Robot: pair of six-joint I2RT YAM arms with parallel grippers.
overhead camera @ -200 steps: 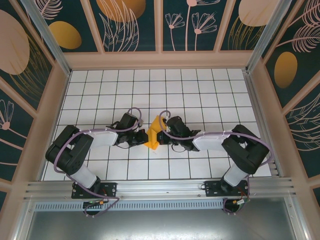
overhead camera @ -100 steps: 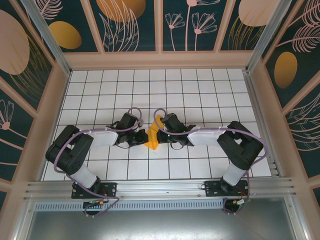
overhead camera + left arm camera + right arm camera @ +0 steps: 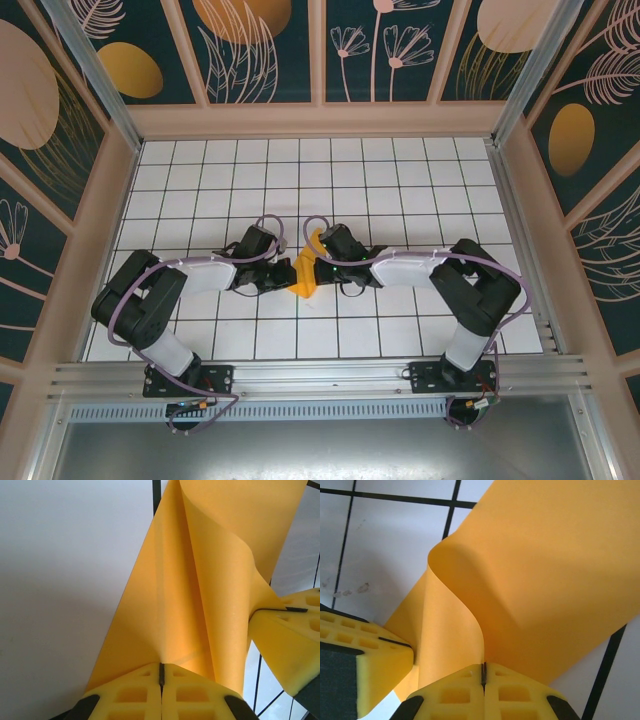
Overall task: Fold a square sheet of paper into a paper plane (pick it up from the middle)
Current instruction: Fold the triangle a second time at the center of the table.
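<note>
Tabletop (image 3: 400,180) of white tiles ruled with dark lines spreads away beyond both grippers, boxed in by dark walls (image 3: 270,50) printed with orange ovals and pale plants. The left arm (image 3: 150,300) and the right arm (image 3: 475,290) bend in from their bases and point at each other, wrists low over the tiles.

Between them sits the sheet of paper (image 3: 305,272), orange-yellow and already creased, caught from both sides. The left gripper (image 3: 285,275) comes at it from the left and the right gripper (image 3: 322,268) from the right, the two tips very near each other with the paper in the gap.

Seen from the left wrist, the left gripper (image 3: 161,672) has its yellow jaws pressed together on the near edge of the paper. From that pinch the paper (image 3: 190,580) rises away in a long fold line, and one layer curls over toward the right gripper's fingertip (image 3: 285,635), which touches the paper just beside it.

Seen from the right wrist, the right gripper (image 3: 483,672) is likewise clamped tight on the paper (image 3: 545,590), which leaves the seam of the jaws and swells into a rounded bend up and to the left. The left gripper's fingertip (image 3: 365,660) shows just beside that bend, against the paper's lower edge.
</note>
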